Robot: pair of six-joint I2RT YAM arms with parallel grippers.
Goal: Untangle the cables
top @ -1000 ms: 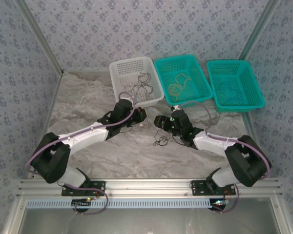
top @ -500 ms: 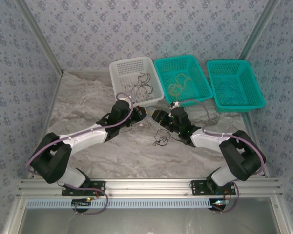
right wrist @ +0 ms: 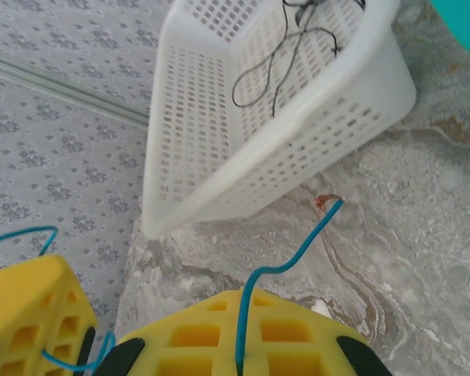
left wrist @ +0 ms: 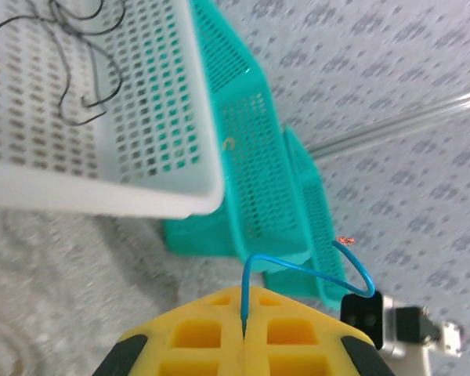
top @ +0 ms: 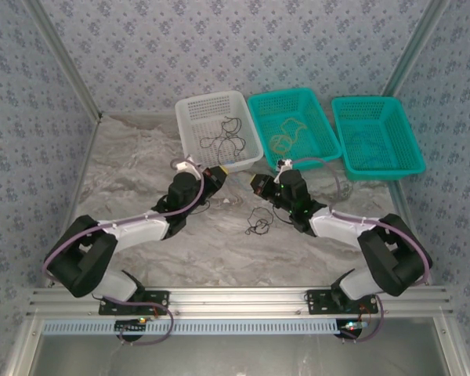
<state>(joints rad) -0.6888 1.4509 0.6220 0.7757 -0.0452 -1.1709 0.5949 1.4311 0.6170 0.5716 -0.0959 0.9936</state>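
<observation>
Nearest me, a black tangle (top: 258,222) lies loose on the worktop (top: 141,180), unsorted. Left end effector (left wrist: 243,313) and right end effector (right wrist: 241,305) each pinched shut on the blue cable (right wrist: 294,252). Beyond: black strands (top: 223,137) in white basket (top: 207,97), yellow strands (top: 290,135) in teal basket (top: 280,93). I judge sorting partly done.

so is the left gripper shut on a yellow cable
No, the left gripper is shut on a blue cable.

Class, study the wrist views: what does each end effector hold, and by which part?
The left end effector and the right end effector each pinch a blue cable near one end, its bare tip left free.
</observation>
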